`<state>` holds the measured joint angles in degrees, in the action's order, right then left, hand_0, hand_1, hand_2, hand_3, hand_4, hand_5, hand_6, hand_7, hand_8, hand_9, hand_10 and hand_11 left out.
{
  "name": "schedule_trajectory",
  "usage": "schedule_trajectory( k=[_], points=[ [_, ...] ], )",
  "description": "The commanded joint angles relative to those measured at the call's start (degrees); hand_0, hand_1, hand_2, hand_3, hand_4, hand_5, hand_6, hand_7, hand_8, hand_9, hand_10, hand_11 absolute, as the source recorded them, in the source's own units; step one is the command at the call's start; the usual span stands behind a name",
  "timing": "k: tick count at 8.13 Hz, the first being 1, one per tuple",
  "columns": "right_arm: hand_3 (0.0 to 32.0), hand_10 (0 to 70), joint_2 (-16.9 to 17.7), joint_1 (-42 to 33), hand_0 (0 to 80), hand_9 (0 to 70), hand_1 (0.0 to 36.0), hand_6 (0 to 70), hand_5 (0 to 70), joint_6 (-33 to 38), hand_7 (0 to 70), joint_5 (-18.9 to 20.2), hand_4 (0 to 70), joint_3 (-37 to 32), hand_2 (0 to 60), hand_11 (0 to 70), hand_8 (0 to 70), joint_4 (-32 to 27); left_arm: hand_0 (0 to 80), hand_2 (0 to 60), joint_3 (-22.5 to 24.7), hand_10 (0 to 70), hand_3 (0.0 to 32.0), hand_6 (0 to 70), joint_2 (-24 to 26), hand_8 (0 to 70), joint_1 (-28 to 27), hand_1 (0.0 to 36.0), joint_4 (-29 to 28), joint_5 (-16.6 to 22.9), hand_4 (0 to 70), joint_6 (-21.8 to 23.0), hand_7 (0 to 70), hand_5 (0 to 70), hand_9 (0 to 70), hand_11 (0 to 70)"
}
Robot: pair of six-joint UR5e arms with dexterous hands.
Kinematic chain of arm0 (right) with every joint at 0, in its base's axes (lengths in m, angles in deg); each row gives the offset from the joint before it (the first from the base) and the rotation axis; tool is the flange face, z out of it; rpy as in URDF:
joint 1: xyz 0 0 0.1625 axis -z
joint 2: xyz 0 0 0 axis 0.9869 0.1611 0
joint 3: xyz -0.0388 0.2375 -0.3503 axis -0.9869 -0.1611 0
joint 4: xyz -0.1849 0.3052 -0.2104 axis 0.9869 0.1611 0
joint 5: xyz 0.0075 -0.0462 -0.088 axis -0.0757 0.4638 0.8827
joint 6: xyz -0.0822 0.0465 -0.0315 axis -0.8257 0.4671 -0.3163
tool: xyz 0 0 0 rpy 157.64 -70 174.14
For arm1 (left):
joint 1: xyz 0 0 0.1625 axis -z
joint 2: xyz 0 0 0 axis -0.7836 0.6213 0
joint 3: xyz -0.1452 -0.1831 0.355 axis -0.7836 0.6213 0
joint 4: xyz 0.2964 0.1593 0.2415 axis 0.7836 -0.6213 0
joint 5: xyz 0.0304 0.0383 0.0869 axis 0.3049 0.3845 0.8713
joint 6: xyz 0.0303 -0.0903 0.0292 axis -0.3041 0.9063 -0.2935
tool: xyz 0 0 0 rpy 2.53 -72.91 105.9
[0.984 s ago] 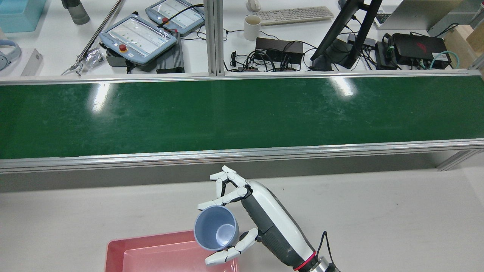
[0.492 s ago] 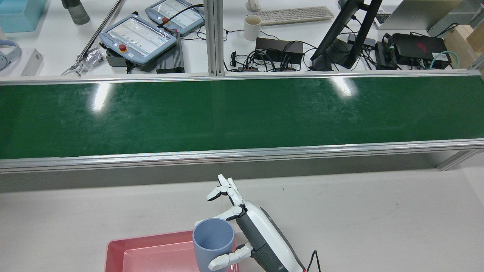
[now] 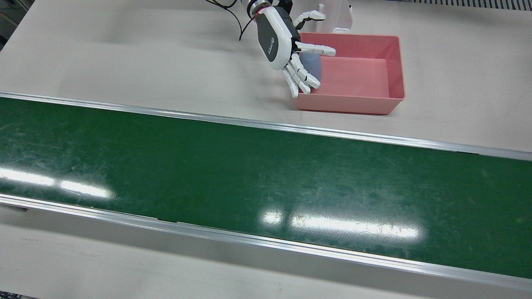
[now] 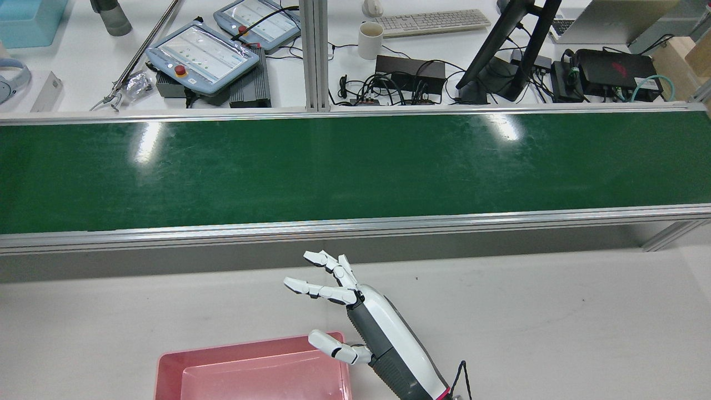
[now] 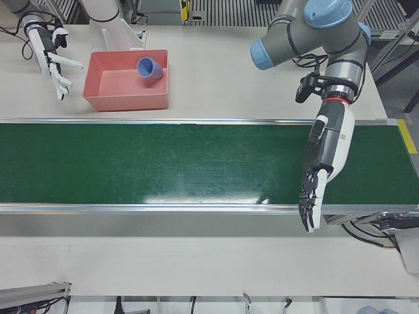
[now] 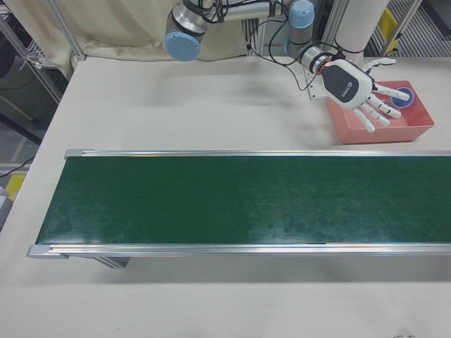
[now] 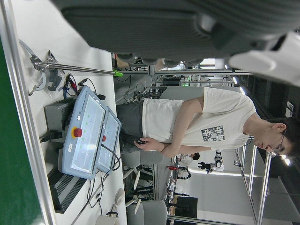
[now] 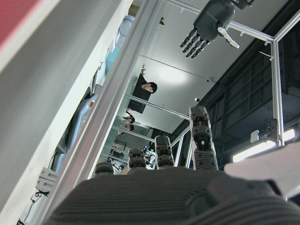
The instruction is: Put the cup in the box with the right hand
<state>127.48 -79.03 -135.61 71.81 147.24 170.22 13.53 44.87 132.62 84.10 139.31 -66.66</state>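
Now | right hand (image 3: pixel 286 45) fingers spread, empty, beside box (image 3: pixel 397 66) | cup (image 5: pixel 148 67) lies inside box

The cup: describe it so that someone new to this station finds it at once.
Find the green conveyor belt, then the pink box on the white table behind it. The cup lies tipped inside, in a far corner: small, light blue, the box's only content.
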Motion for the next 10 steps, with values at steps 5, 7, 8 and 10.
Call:
schedule_trajectory(
  k=[5,7,8,10],
  points=[
    [0.0,1.0,14.16,-31.62,34.2,13.6,0.0,6.4,0.0,29.53,33.9,9.24,54.6,12.76,1.6,0.8,5.7,22.85,0.0,0.0,-0.09,0.0,0.0,0.0,0.0,0.0,0.0,0.0,-0.09,0.0,0.0,0.0,0.0,0.0,0.0,0.0],
    [0.0,1.5,13.9,-50.83,37.5,14.3,0.0,6.5,0.0,42.25,34.3,24.73,49.5,4.97,2.2,1.6,6.8,26.55,0.0,0.0,0.0,0.0,0.0,0.0,0.0,0.0,0.0,0.0,0.0,0.0,0.0,0.0,0.0,0.0,0.0,0.0],
    [0.0,1.4,13.98,-57.71,39.2,15.3,0.0,7.3,0.1,46.82,37.8,30.9,51.2,0.05,4.2,1.6,7.1,26.55,0.0,0.0,0.0,0.0,0.0,0.0,0.0,0.0,0.0,0.0,0.0,0.0,0.0,0.0,0.0,0.0,0.0,0.0],
    [0.0,2.7,14.68,-62.59,40.1,17.8,0.0,9.9,0.0,55.98,45.2,34.12,64.8,-8.32,5.3,3.4,8.1,25.94,0.0,0.0,0.09,0.0,0.0,0.0,0.0,0.0,0.0,0.0,0.0,0.0,0.0,0.0,0.0,0.0,0.0,0.0]
  ],
)
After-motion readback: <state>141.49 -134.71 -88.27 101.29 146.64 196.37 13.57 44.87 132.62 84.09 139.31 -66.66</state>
